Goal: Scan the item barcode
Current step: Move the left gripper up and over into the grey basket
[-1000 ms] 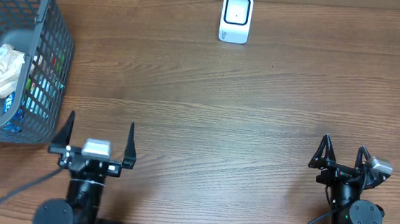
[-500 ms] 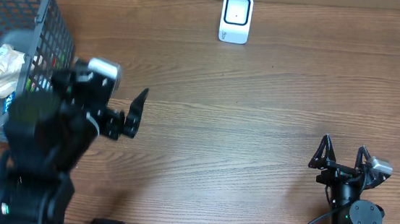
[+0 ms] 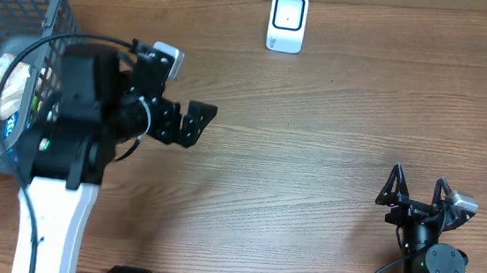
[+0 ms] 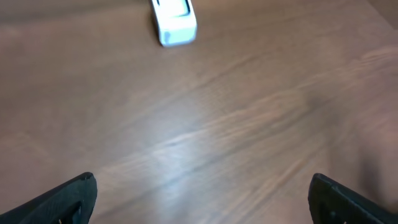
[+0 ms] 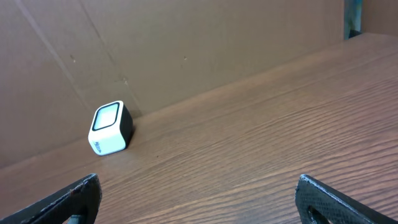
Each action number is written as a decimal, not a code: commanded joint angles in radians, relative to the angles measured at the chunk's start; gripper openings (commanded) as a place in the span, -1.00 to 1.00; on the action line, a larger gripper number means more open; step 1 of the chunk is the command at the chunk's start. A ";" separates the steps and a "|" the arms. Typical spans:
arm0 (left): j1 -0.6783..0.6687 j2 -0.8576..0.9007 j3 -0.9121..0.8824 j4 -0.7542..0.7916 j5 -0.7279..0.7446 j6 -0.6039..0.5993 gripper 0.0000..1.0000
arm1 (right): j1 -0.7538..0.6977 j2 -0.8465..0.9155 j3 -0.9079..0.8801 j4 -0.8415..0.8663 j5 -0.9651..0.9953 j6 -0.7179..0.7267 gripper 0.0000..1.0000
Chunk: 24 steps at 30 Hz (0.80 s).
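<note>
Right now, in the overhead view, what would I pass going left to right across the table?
Grey wire basket → left gripper, open → white barcode scanner at the far edge → right gripper, open, at the near edge.

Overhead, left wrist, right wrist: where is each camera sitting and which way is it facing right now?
Overhead: fixed above the table, looking straight down; shows the basket, white scanner, left claw with its arm, and right claw.
Left wrist: on the left arm, angled down across bare table toward the scanner; its open fingertips show at the bottom corners.
Right wrist: low over the table, facing the scanner and cardboard backdrop; its open fingertips show at the bottom corners.
Shared: all three views see the scanner.
</note>
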State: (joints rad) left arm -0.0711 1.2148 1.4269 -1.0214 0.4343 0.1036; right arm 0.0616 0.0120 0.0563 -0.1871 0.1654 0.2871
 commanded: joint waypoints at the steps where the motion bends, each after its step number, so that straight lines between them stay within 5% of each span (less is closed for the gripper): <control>1: 0.005 0.071 0.016 0.024 0.095 -0.069 1.00 | 0.006 -0.009 0.001 0.005 0.014 -0.003 1.00; 8: 0.005 0.156 0.116 0.034 0.007 -0.198 1.00 | 0.006 -0.009 0.001 0.005 0.014 -0.003 1.00; 17: 0.006 0.214 0.470 -0.083 -0.396 -0.269 1.00 | 0.006 -0.009 0.001 0.005 0.014 -0.003 1.00; 24: 0.035 0.220 0.547 -0.141 -0.758 -0.312 1.00 | 0.006 -0.009 0.001 0.005 0.014 -0.003 1.00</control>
State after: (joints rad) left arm -0.0669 1.4162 1.9514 -1.1446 -0.0570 -0.1585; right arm 0.0616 0.0120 0.0563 -0.1871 0.1650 0.2874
